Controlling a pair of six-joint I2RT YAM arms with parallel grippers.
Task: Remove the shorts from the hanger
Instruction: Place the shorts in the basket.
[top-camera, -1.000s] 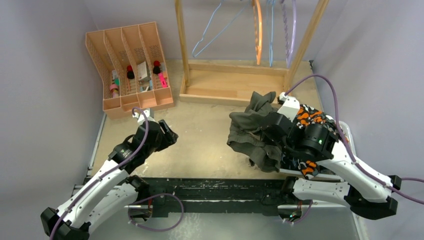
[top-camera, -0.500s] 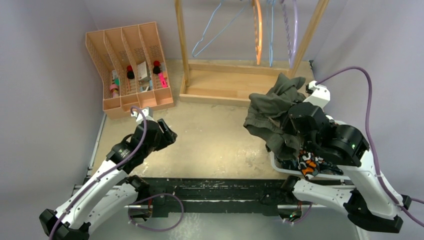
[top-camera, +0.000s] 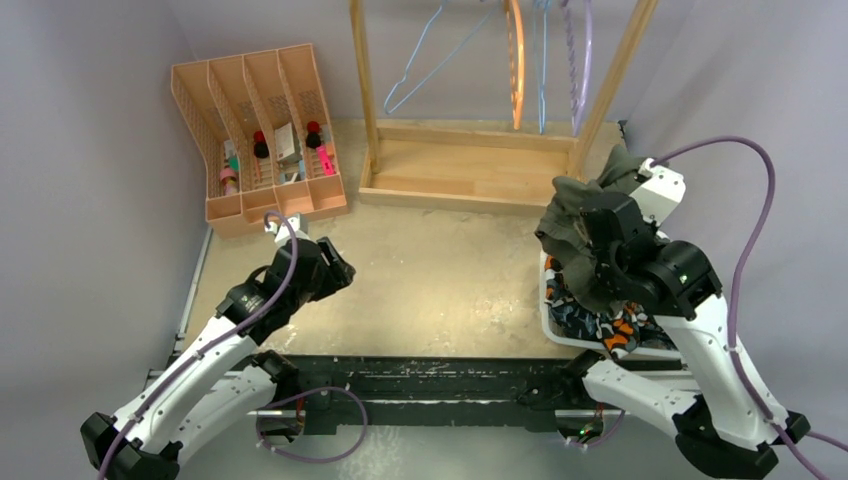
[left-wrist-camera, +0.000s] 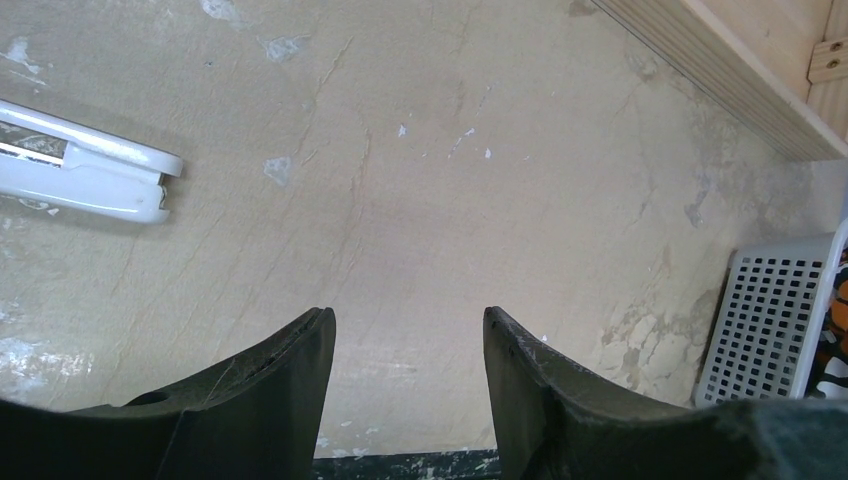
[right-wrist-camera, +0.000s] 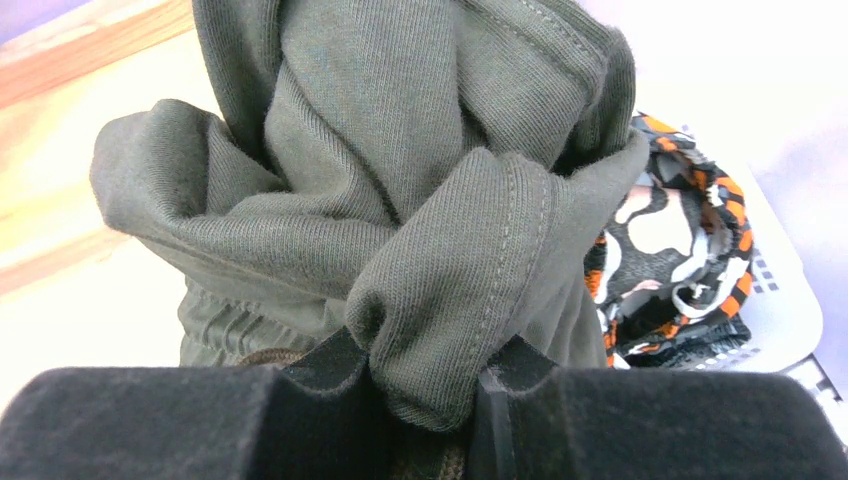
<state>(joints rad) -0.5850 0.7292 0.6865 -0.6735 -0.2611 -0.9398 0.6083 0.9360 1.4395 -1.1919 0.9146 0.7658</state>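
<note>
My right gripper (right-wrist-camera: 425, 385) is shut on a bunched fold of the olive green shorts (right-wrist-camera: 400, 180). In the top view those shorts (top-camera: 585, 215) hang from the gripper, above the far end of the white basket (top-camera: 548, 300) on the right. They cover the right gripper's fingers there. The orange-white-black camouflage shorts (top-camera: 622, 330) and dark patterned shorts (top-camera: 570, 312) lie inside the basket. The camouflage shorts (right-wrist-camera: 680, 250) also show in the right wrist view. My left gripper (left-wrist-camera: 408, 330) is open over bare tabletop at the left (top-camera: 335, 265). The hangers (top-camera: 516, 60) on the rack carry nothing.
A wooden rack with a flat base (top-camera: 465, 170) stands at the back centre. An orange divided organiser (top-camera: 260, 130) with small items sits at the back left. A white bar (left-wrist-camera: 90, 175) lies near the left gripper. The basket's side (left-wrist-camera: 765, 320) shows at right.
My right arm has carried the olive green shorts to the right, from over the table by the basket to above the basket. The left arm has stayed still.
</note>
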